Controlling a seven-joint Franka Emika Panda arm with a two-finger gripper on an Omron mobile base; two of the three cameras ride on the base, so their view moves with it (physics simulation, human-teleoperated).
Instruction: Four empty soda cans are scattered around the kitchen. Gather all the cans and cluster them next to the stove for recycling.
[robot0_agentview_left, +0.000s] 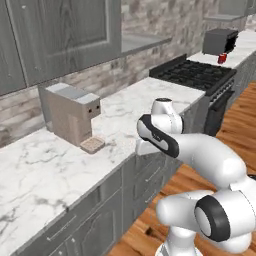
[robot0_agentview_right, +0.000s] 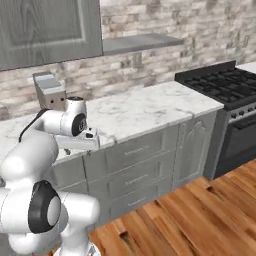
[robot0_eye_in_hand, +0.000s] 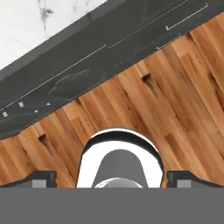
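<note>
Gripper (robot0_eye_in_hand: 112, 178) spread wide, holding nothing, aimed down at the wood floor (robot0_eye_in_hand: 175, 100); one red soda can (robot0_agentview_left: 222, 58) sits on the far counter past the stove (robot0_agentview_left: 192, 75), so drive closer before reaching.

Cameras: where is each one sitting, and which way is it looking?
Left base view: behind the arm on its left, facing along the marble counter to the stove and a red soda can; white arm lower right.
Right base view: behind on the right, same counter and stove; arm lower left.
Hand view: on the hand, looking down at the wooden floor and cabinet fronts; open jaws at bottom.
</note>
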